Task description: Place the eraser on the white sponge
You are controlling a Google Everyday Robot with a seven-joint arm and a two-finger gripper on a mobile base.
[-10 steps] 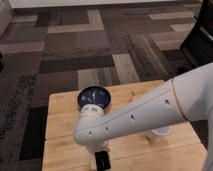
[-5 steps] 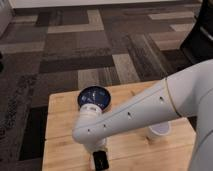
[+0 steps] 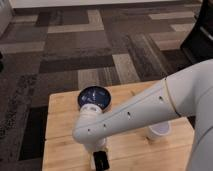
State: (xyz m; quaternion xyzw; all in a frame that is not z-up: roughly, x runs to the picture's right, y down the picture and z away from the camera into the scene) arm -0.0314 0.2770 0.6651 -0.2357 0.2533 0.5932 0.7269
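My gripper [image 3: 100, 160] hangs low over the wooden table [image 3: 60, 112], close to its front edge at the bottom of the view. It shows only as a dark shape below the white wrist [image 3: 90, 132]. The white arm [image 3: 150, 105] reaches in from the right and crosses the table. The eraser is hidden or out of view, and so is the white sponge. I cannot see whether anything is held.
A dark blue bowl [image 3: 95, 97] stands on the table just behind the wrist. A white plastic cup [image 3: 159, 132] sits to the right, partly under the forearm. Patterned grey carpet [image 3: 75, 50] surrounds the table, and dark furniture [image 3: 200, 35] stands at the far right.
The forearm has shifted slightly, showing a little more of the white cup. The gripper stays near the table's front edge, barely lower than before.
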